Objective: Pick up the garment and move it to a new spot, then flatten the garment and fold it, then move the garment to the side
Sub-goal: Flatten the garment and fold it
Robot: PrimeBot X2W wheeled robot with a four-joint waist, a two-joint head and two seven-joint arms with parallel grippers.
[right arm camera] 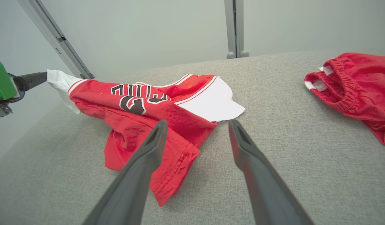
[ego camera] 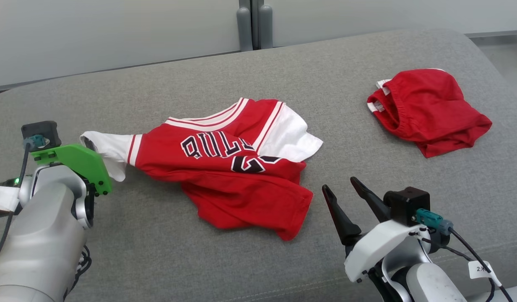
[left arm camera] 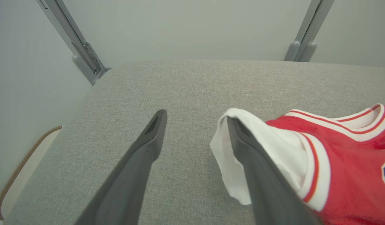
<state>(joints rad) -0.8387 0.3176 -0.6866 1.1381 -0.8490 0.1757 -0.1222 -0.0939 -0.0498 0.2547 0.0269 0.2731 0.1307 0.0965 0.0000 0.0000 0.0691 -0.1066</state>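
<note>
1. Left hand (left arm camera: 196,116): fingers spread; the white sleeve (left arm camera: 273,140) of the red jersey (left arm camera: 345,162) drapes against one finger, touching it, not pinched.
2. Right hand (ego camera: 339,184): fingers spread, holding nothing; near the jersey's hem, over the grey bench (ego camera: 157,251).
3. Jersey: crumpled mid-bench in the head view; left hand at its 9 o'clock, right hand at its 4 o'clock.
4. Red shorts (ego camera: 434,109): at the jersey's 2 o'clock, well apart.

On my screen I see a wide surface (ego camera: 157,260) covered in grey woven fabric, its far corners rounded. Behind it stand pale grey-green wall panels (ego camera: 115,33), with a grey upright post (ego camera: 254,25) between them. The light is soft and even.
</note>
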